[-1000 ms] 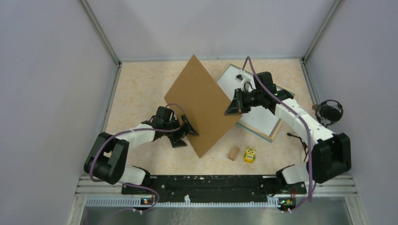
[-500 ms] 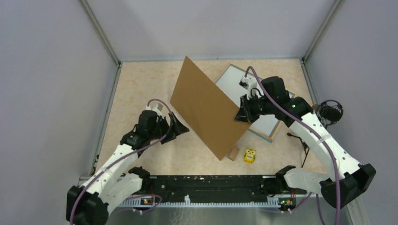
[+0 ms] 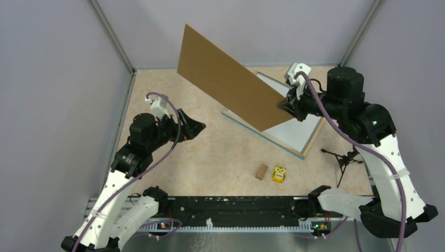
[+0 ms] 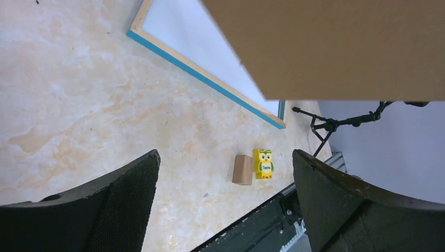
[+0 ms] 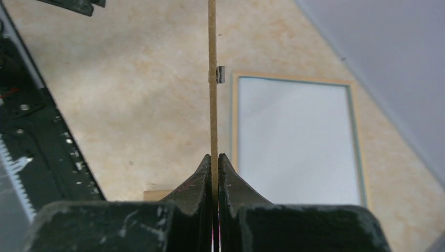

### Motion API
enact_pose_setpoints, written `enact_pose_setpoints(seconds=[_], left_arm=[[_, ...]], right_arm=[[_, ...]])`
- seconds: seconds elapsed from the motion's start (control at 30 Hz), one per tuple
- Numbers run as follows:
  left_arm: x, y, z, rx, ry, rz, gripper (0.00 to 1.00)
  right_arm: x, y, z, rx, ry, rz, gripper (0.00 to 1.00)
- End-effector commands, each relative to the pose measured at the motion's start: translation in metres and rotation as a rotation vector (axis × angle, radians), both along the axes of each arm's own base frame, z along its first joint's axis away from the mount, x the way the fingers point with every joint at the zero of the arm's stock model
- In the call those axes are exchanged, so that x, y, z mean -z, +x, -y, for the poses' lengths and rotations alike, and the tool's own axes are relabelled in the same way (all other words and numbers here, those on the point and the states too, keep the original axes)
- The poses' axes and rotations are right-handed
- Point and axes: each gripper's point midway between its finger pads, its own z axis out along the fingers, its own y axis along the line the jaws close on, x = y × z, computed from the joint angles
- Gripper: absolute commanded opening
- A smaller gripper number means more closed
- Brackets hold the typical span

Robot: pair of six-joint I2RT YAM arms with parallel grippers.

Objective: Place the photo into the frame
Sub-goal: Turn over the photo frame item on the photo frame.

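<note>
Top view: the right pincer [image 3: 287,105], clenched on the brown board [image 3: 225,86], has swung it up off the frame [image 3: 262,135], which lies flat near the desk's far right corner. The left pincer [image 3: 197,126], released, has drawn back.

Left wrist view: frame interior pale; photo not identifiable.

Right wrist view: board edge pinched between the fingers.

Judgement: frame now accessible.

Our left arm climbs from its base at the near left, folds at the elbow and reaches inward. Its wrist is turned so that the left gripper [image 3: 195,125] points right, jaws spread wide with nothing between them. Our right arm stands tall on the right, forearm angled toward the middle. The right gripper [image 3: 287,106] is pinched tight on the edge of the brown board [image 3: 225,84].
</note>
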Motion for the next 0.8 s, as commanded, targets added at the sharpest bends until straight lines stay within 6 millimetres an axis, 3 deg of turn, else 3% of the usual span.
enact_pose_setpoints(seconds=[0.0, 0.2, 0.43, 0.77], left_arm=[[-0.004, 0.007, -0.004, 0.011, 0.069, 0.050, 0.98], [-0.003, 0.006, 0.015, 0.144, 0.078, 0.055, 0.98], [-0.008, 0.005, 0.018, 0.186, 0.092, 0.097, 0.98], [0.008, 0.010, 0.020, 0.195, 0.116, 0.062, 0.98]], right_arm=[[-0.049, 0.026, 0.021, 0.057, -0.107, 0.292, 0.00], [-0.041, 0.060, 0.043, 0.191, -0.230, 0.395, 0.00], [-0.018, 0.093, 0.036, 0.202, -0.281, 0.484, 0.00], [0.008, 0.145, 0.020, 0.160, -0.445, 0.639, 0.00]])
